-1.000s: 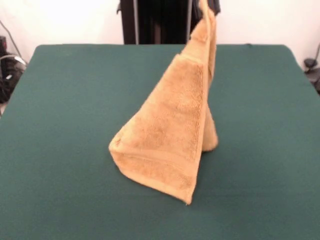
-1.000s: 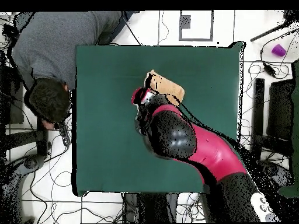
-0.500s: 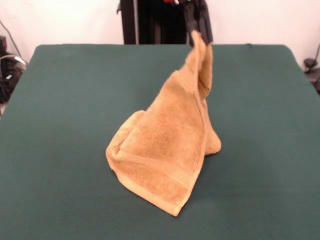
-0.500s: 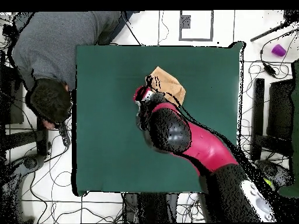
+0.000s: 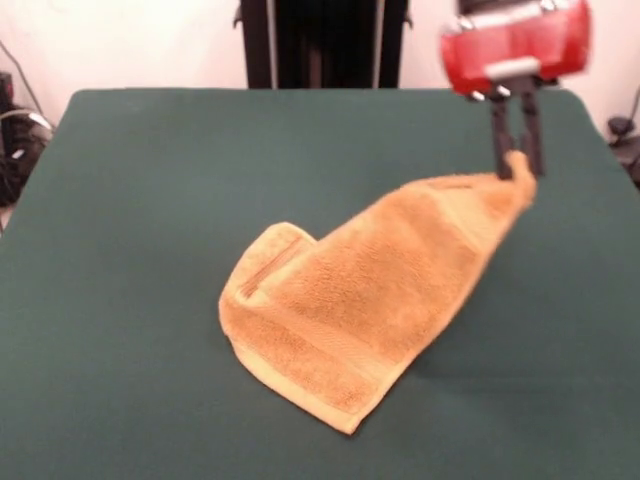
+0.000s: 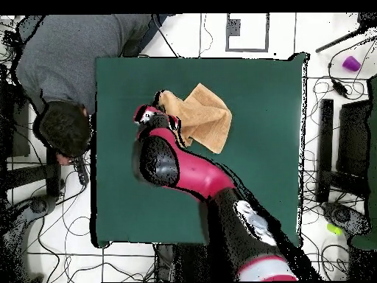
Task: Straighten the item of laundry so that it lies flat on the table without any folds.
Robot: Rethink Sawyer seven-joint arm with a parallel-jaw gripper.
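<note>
Golden yellow-orange terry-cloth towel (image 5: 345,315) corner held lifted, pinched between black fingers of red gripper (image 5: 517,168); rest draped, folded, on dark green felt table (image 5: 130,200).

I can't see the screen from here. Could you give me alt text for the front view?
A red and black robot gripper pinches one corner of a golden-orange towel and holds it above a dark green table. The rest of the towel slopes down and lies partly folded on the tabletop.
</note>
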